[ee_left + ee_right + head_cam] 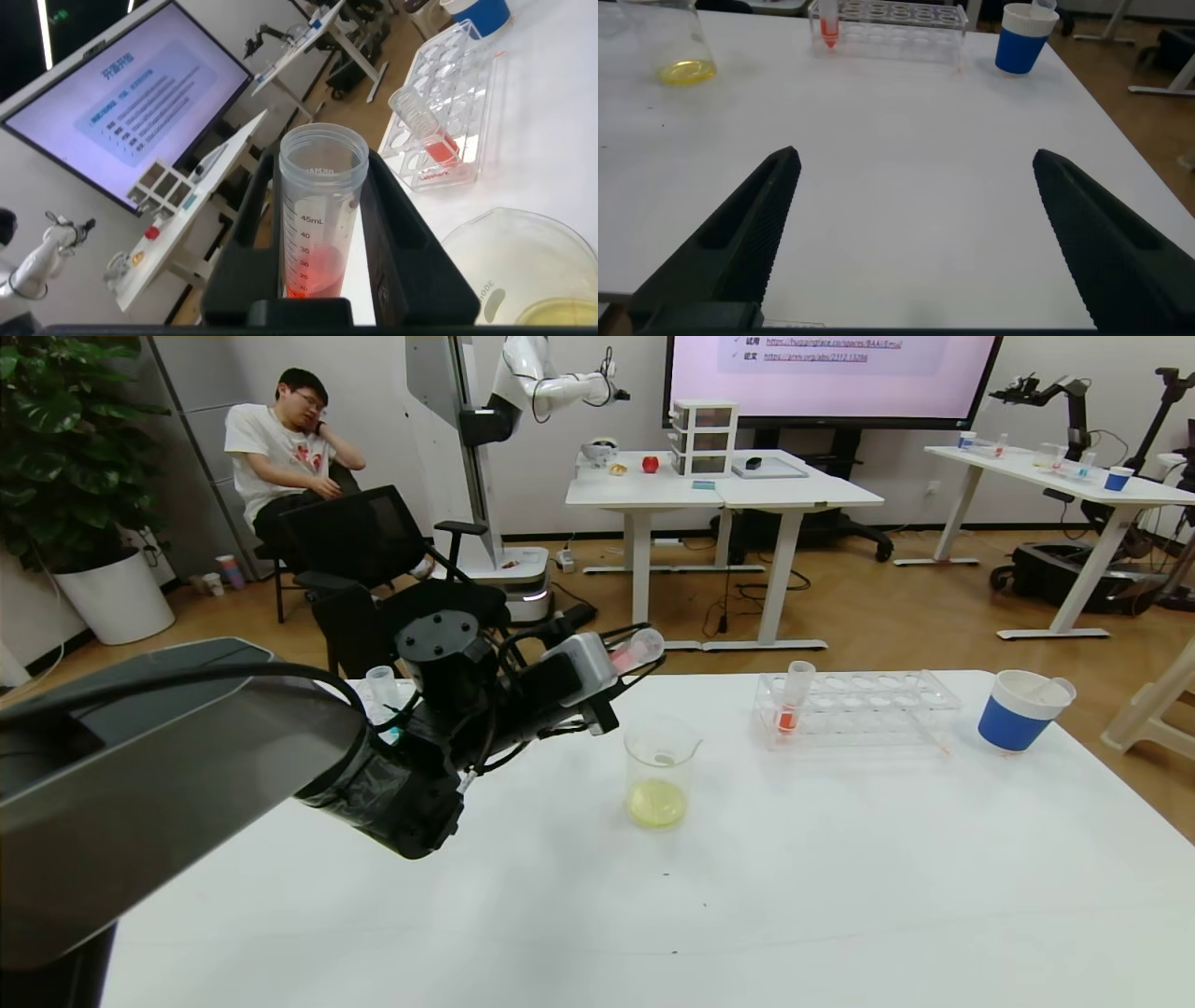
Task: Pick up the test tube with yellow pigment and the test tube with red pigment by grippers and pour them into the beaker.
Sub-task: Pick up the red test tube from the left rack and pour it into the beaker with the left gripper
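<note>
Head view is read from the left side to the right. At the left, the left hand (624, 665) is held above the counter (840, 877), closed on the test tube with red pigment (635, 649), which is tilted almost flat with its mouth toward the right. In the left wrist view the same tube (318, 219) is seen clamped between the two fingers (250, 233), with the red liquid low in its bottom.

The beaker (659, 771) stands just below and slightly right of the tube mouth, and yellow liquid is already lying in it. A risk is judged here: the mouth may not yet be over the rim, so if the tube is tipped further, red liquid can be spilled on the counter. The smooth tube may also slip in the grip.

Further right, a rack (859, 705) carries a second red tube (792, 700), and a blue cup (1019, 711) stands beyond it.

The right hand (910, 233) is seen only in its own wrist view, spread wide and empty above the bare counter.
</note>
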Motion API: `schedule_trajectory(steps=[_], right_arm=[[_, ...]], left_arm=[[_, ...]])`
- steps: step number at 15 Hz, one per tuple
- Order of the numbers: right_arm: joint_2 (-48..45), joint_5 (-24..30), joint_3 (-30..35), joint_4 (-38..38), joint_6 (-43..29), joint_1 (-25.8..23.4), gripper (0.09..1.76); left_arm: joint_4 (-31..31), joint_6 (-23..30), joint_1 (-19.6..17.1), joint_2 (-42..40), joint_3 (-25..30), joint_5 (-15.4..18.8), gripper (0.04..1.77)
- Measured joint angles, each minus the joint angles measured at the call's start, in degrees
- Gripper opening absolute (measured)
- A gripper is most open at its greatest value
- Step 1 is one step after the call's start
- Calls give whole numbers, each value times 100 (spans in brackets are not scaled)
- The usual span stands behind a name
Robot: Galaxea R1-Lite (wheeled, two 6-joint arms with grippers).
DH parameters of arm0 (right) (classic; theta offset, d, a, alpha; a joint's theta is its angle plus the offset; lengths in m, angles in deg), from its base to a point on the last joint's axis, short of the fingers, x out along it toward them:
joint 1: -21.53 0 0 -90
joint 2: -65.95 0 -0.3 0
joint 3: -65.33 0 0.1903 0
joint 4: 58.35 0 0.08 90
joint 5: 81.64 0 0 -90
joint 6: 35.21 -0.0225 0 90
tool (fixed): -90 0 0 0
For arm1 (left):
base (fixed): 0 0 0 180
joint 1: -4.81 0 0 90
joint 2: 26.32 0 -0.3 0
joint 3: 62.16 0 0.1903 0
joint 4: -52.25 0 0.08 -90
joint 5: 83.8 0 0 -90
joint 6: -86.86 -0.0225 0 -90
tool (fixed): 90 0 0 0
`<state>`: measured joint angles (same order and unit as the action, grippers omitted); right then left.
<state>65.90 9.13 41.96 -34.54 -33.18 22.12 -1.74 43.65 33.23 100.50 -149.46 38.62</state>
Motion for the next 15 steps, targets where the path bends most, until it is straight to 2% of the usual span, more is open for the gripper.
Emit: schedule_trajectory(steps=[2,7,13,15], right_arm=[[0,0,0,0,0,0,174],[0,0,0,0,-2,0,174],[0,0,0,0,-2,2,174],[0,0,0,0,-2,-2,174]], left_arm=[[38,-513,-44,129,-185,529,51],[107,-1602,-182,383,-472,1172,51],[184,-2531,-216,664,-891,1432,51],[300,-2982,-238,713,-933,1474,51]])
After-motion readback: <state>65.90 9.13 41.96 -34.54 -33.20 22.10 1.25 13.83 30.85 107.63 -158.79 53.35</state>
